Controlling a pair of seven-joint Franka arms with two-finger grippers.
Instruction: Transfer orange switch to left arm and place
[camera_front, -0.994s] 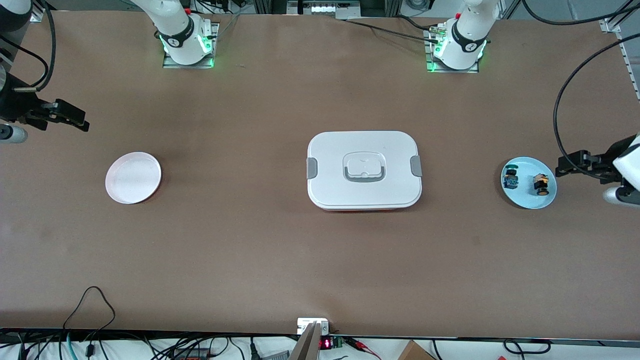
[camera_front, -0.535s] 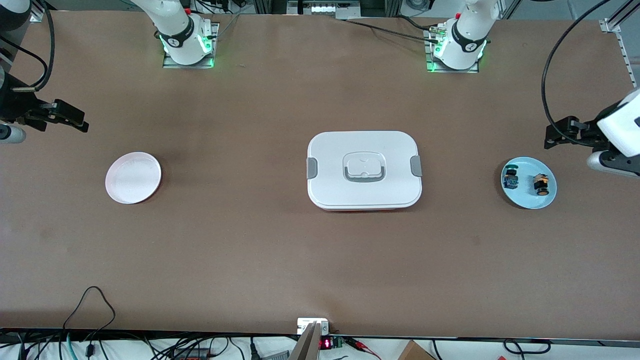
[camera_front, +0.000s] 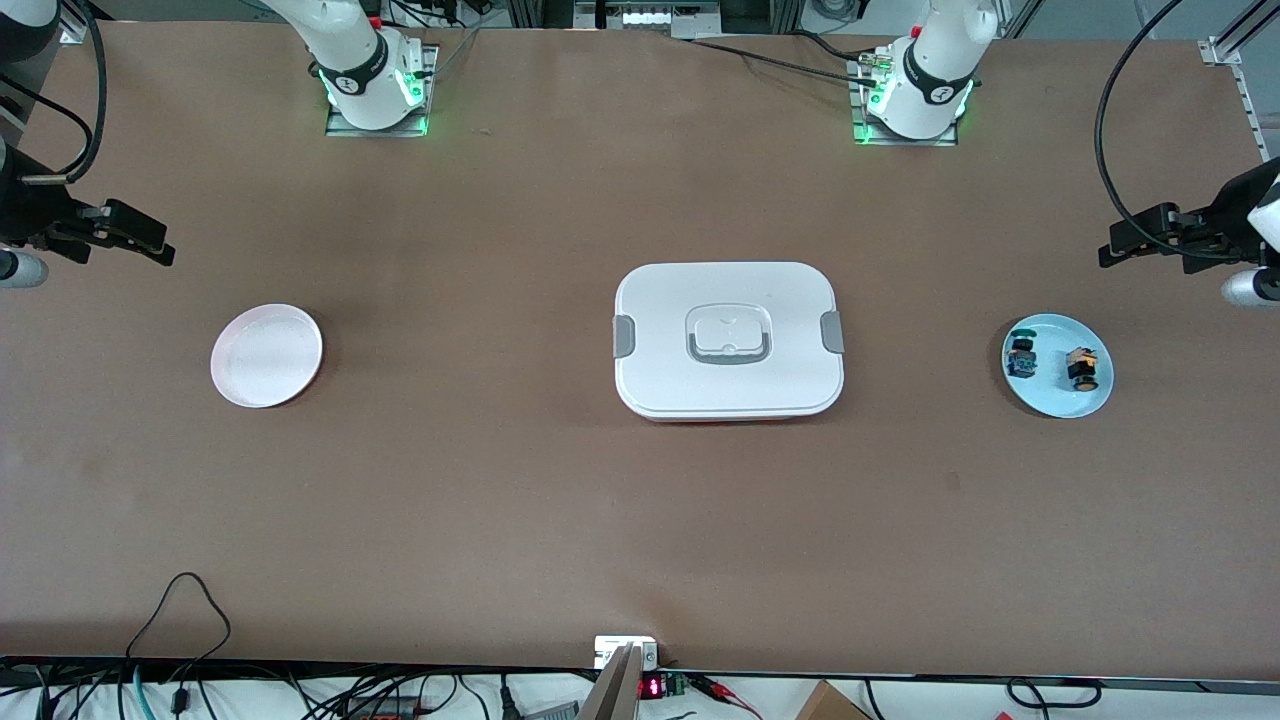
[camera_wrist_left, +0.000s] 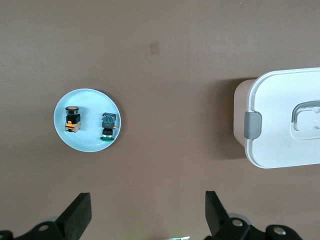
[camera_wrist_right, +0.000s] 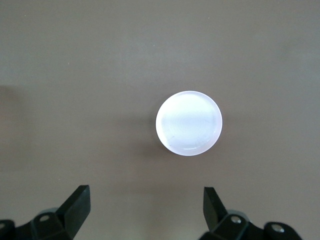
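The orange switch (camera_front: 1081, 368) lies on a light blue plate (camera_front: 1058, 402) at the left arm's end of the table, beside a similar blue-green switch (camera_front: 1021, 357). The left wrist view shows the orange switch (camera_wrist_left: 71, 120) and the plate (camera_wrist_left: 88, 143) from high up. My left gripper (camera_front: 1138, 238) is open and empty, up over bare table near that plate; its own view (camera_wrist_left: 148, 200) shows the jaws wide apart. The white box (camera_front: 728, 340) stands mid-table. My right gripper (camera_front: 148, 238) is open and empty, over the right arm's end.
A pale pink plate (camera_front: 266, 355) lies empty toward the right arm's end and shows in the right wrist view (camera_wrist_right: 189, 123). The box's clip end shows in the left wrist view (camera_wrist_left: 280, 125). Cables hang along the table's front edge.
My left gripper has moved from right beside the blue plate toward the robots' base side of the table, still open. The right arm has hardly moved.
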